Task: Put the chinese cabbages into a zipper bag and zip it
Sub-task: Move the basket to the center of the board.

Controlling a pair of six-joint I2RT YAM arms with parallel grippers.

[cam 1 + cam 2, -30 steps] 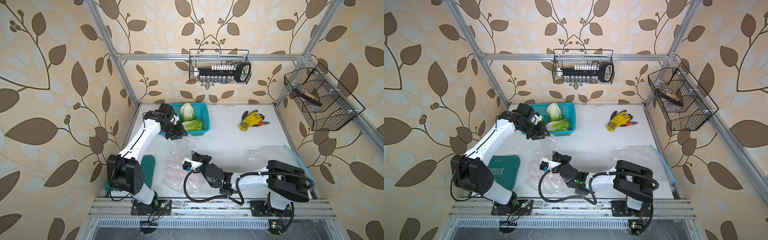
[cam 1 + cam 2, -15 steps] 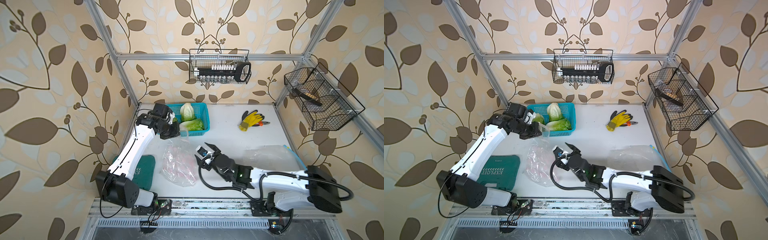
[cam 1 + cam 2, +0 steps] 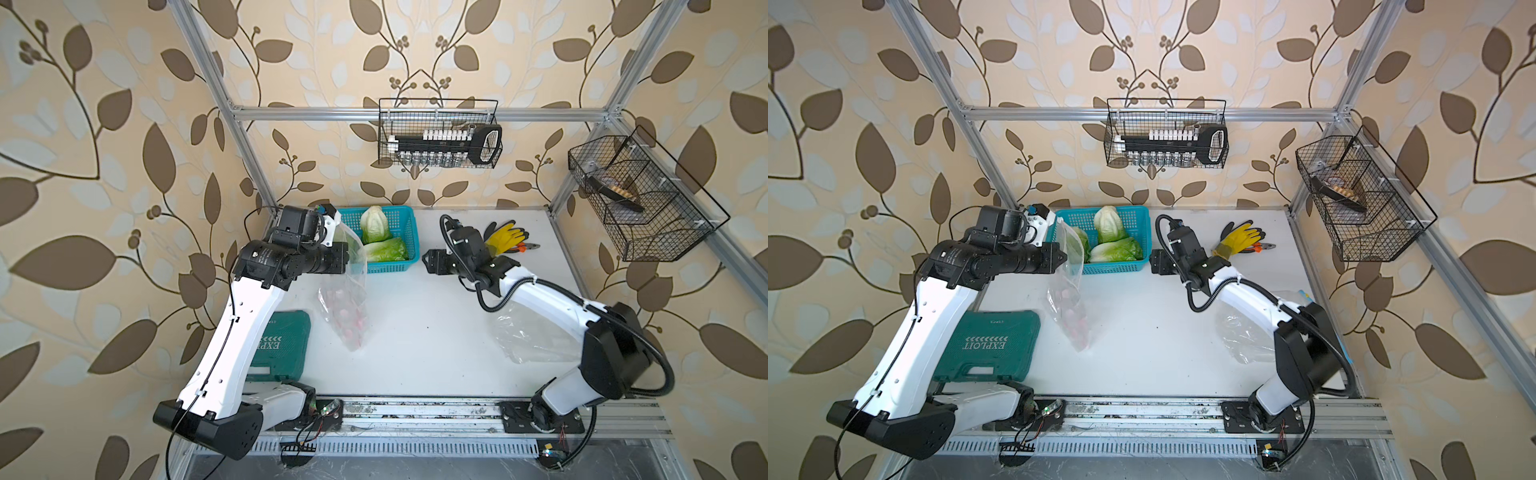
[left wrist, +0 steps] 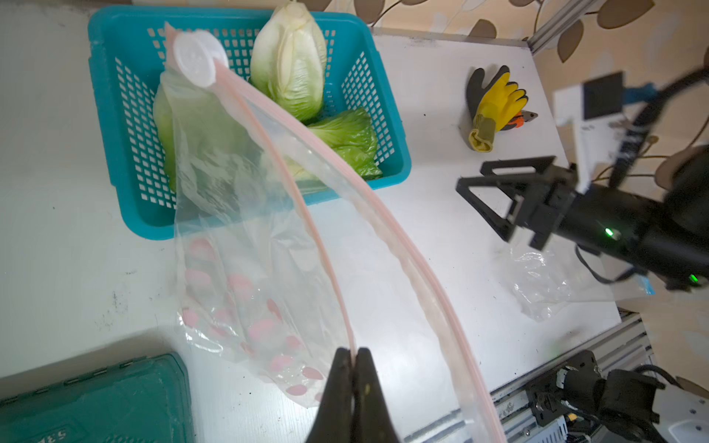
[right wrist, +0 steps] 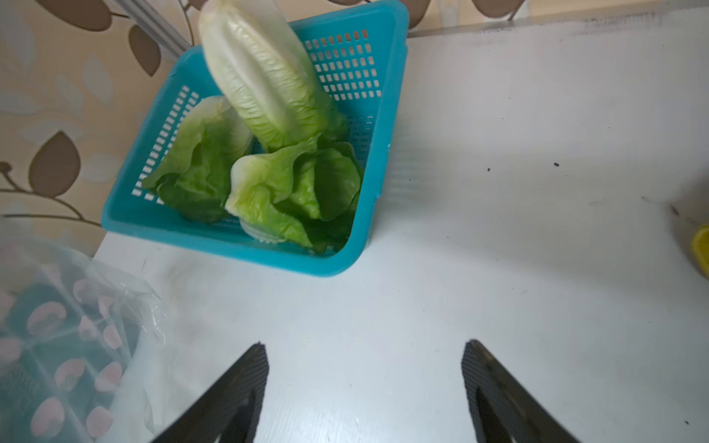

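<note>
Three chinese cabbages (image 3: 375, 224) (image 3: 1108, 224) (image 5: 264, 76) lie in a blue basket (image 3: 412, 245) (image 3: 1145, 232) (image 5: 383, 115) at the back of the table. From my left wrist, one cabbage (image 4: 165, 126) shows partly through the bag. A clear zipper bag (image 3: 345, 307) (image 3: 1069, 307) (image 4: 249, 268) with pink spots hangs in front of the basket, its bottom touching the table. My left gripper (image 3: 346, 259) (image 3: 1064, 255) (image 4: 352, 351) is shut on one lip of its open pink zip rim. My right gripper (image 3: 426, 262) (image 3: 1152, 262) (image 5: 364, 345) stands open and holds nothing, just right of the basket.
Yellow gloves (image 3: 505, 239) and pliers lie at the back right. A green tool case (image 3: 282, 349) sits at the front left. Another crumpled clear bag (image 3: 528, 336) lies under my right arm. Wire baskets (image 3: 440, 133) hang on the back and right walls.
My right gripper opened, let go of the bag and swung from the table's front centre to beside the basket. My left gripper shut on the rim and lifted the bag upright.
</note>
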